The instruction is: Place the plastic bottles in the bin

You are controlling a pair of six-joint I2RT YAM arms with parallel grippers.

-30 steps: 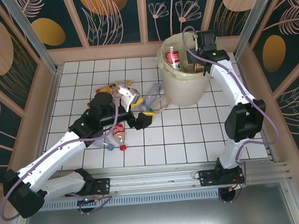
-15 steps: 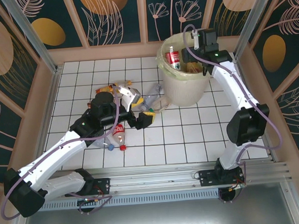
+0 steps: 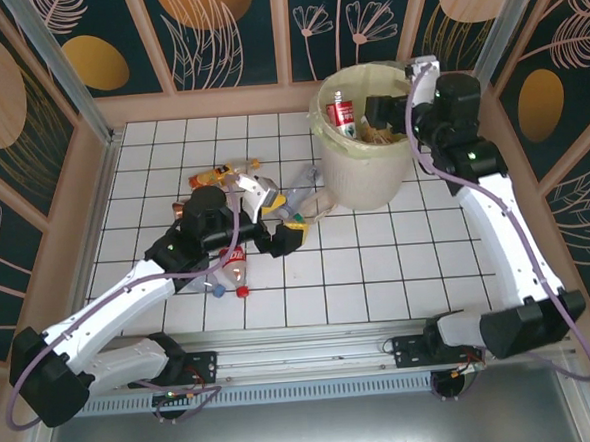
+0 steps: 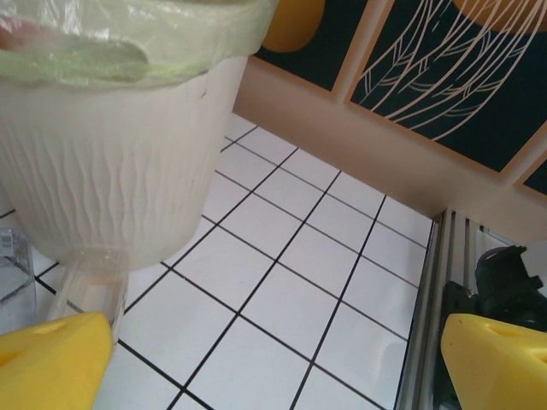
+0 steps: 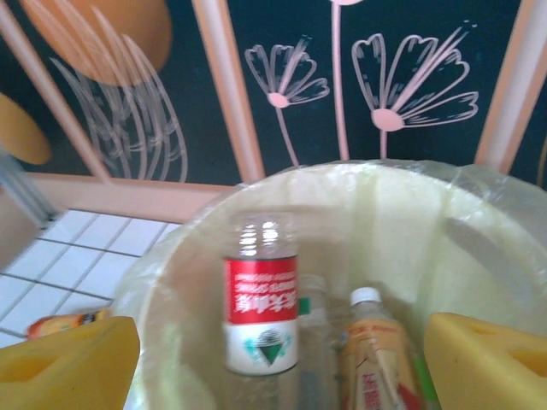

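The bin (image 3: 367, 176) stands at the back right, with a red-labelled bottle (image 3: 341, 113) upright inside it. In the right wrist view that bottle (image 5: 261, 307) leans on the bin's wall (image 5: 385, 231) beside an orange-labelled bottle (image 5: 376, 363). My right gripper (image 3: 380, 108) hangs open over the bin's right side, empty (image 5: 278, 367). More plastic bottles lie on the tiles: a Coca-Cola one (image 3: 236, 268), orange ones (image 3: 217, 174) and a clear one (image 3: 308, 185). My left gripper (image 3: 278, 214) is open and empty among them, left of the bin (image 4: 111, 171); a clear bottle (image 4: 85, 286) lies by its left finger (image 4: 51, 363).
A wooden rail and patterned panels wall in the tiled table (image 3: 378, 266). An aluminium rail (image 4: 427, 325) runs along the near edge. Open tiles stretch in front of the bin and to the right of the left gripper.
My right gripper has opened wider and risen, still over the bin's right side. The left arm has barely moved.
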